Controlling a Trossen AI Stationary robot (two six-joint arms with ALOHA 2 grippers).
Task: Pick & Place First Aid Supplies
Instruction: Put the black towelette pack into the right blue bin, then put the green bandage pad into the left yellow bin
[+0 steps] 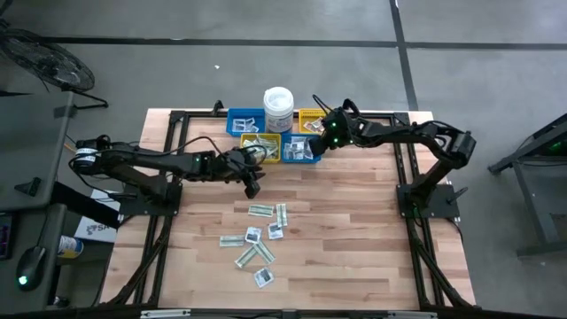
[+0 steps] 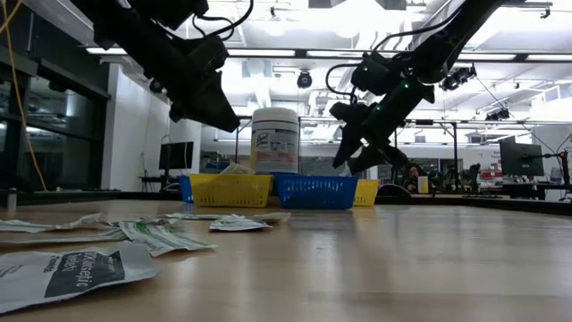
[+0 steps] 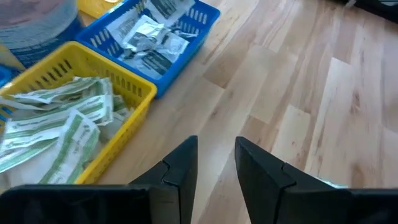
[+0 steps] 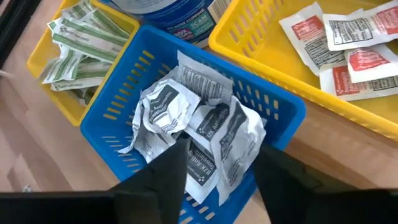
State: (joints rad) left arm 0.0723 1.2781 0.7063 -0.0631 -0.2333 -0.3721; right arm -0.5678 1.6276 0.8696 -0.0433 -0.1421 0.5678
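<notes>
Packets (image 1: 257,241) lie scattered on the near middle of the worktop (image 1: 354,230) in the high view, with more sorted into the bins far back; the left gripper (image 1: 252,186) hangs between, the right gripper (image 1: 321,140) over the blue bin (image 1: 299,151).

Low view: a lab room with ceiling lights lies behind the white tub (image 2: 275,139).

Left wrist view: the fingers (image 3: 180,171) stand slightly apart, holding nothing, beside the yellow bin (image 3: 118,93).

Right wrist view: the fingers (image 4: 174,165) are spread, empty, above crumpled white packets (image 4: 199,127). A low descent could snag these and drag one out.
</notes>
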